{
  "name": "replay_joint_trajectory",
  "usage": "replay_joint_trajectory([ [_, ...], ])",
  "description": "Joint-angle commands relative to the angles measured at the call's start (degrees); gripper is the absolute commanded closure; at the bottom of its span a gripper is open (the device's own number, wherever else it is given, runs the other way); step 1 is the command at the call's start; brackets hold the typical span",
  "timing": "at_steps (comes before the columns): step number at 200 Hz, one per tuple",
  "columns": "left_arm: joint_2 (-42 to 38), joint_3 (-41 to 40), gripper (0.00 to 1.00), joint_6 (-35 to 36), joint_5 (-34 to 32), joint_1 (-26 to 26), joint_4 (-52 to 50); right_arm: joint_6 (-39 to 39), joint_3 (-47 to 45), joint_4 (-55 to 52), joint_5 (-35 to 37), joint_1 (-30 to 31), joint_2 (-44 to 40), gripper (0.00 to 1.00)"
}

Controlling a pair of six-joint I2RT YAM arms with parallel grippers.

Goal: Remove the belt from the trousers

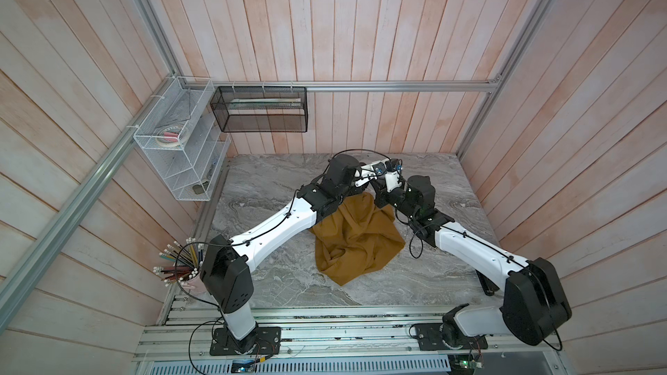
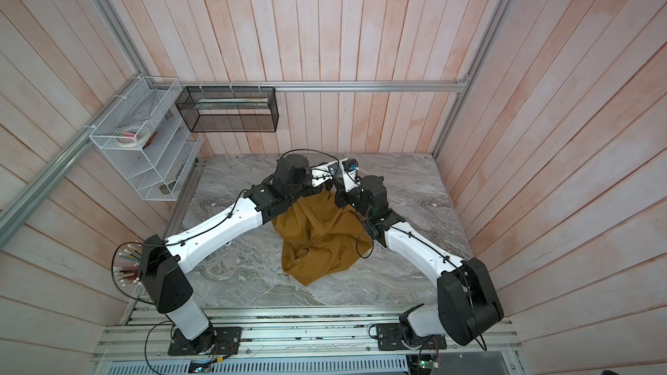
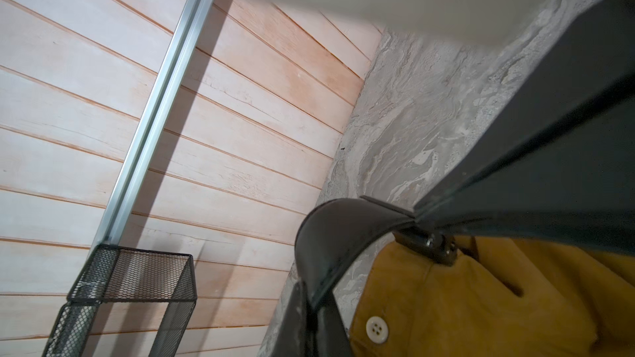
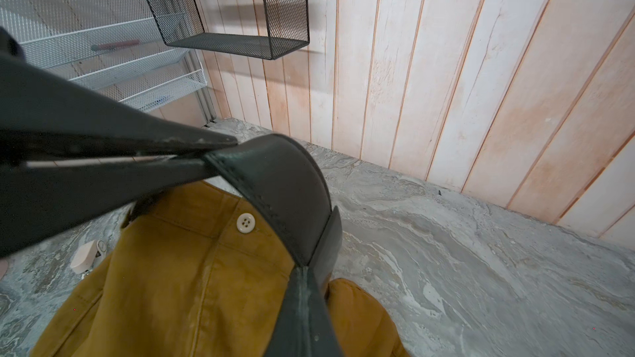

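Note:
The mustard-brown trousers [image 1: 357, 243] [image 2: 321, 243] lie crumpled mid-table, their waist end lifted between my two wrists. The black belt [image 3: 330, 221] [image 4: 281, 180] arcs in a short loop above the pale button [image 3: 377, 329] [image 4: 245, 223]. My left gripper [image 3: 309, 286] is shut on one end of that loop. At the other end my right gripper [image 4: 303, 267] is shut on the strap. Each wrist view also shows the other arm's fingers [image 3: 515, 173] [image 4: 144, 152] clamped on the belt. A small dark metal piece [image 3: 427, 244] sits by the right fingers. In both top views the jaws are hidden under the wrists.
The marble table [image 1: 270, 283] is walled by wood panels. On the back wall hangs a black mesh basket [image 1: 260, 110], with a white wire rack [image 1: 180, 142] to its left. A pencil cup [image 1: 180, 265] stands front left. A small white device [image 4: 87, 257] lies beside the trousers.

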Motion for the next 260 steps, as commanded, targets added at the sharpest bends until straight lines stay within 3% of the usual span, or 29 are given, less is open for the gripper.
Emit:
replay_joint_trajectory([
  [1,-3.6,-1.3,1.0,-6.8,7.4,0.1,-0.4,1.1,-0.3,4.2,-1.5,0.5,-0.9,0.96],
  [65,-7.3,-1.7,1.0,-14.5,12.1,0.3,0.0,1.6,-0.5,4.4,-1.8,0.4,-0.7,0.67],
  [102,-7.5,-0.8,1.0,-18.4,12.2,0.9,-1.0,2.2,-2.1,5.8,-2.0,0.3,-3.7,0.65],
  [167,-9.0,0.0,1.0,-26.1,14.9,3.5,0.0,3.7,-6.0,8.8,3.6,0.5,-14.4,0.6],
  [220,-9.0,0.2,1.0,-28.7,15.8,3.6,0.3,0.8,-2.4,3.1,2.1,2.5,-9.7,0.5],
  [260,-9.4,0.1,1.0,-29.5,16.2,3.6,0.2,-0.1,0.8,0.1,2.3,3.0,-5.4,0.51],
])
